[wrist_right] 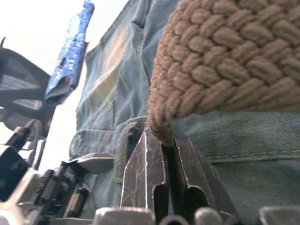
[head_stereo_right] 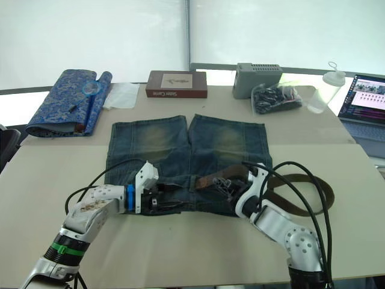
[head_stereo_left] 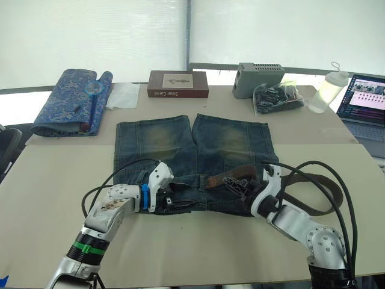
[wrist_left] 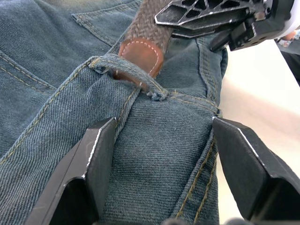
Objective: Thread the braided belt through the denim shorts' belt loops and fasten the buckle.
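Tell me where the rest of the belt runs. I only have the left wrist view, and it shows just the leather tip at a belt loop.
Observer: The braided belt crosses the waistband of the denim shorts, leaves them on the robot's right and curves round in a loop on the table.
Operator: Is the right gripper really gripping it?
Observer: Yes. In the right wrist view the right gripper is pinched shut on the braid's edge.
Operator: What lies beyond the shorts?
Observer: A book and a blue fabric roll, both apart from the shorts.
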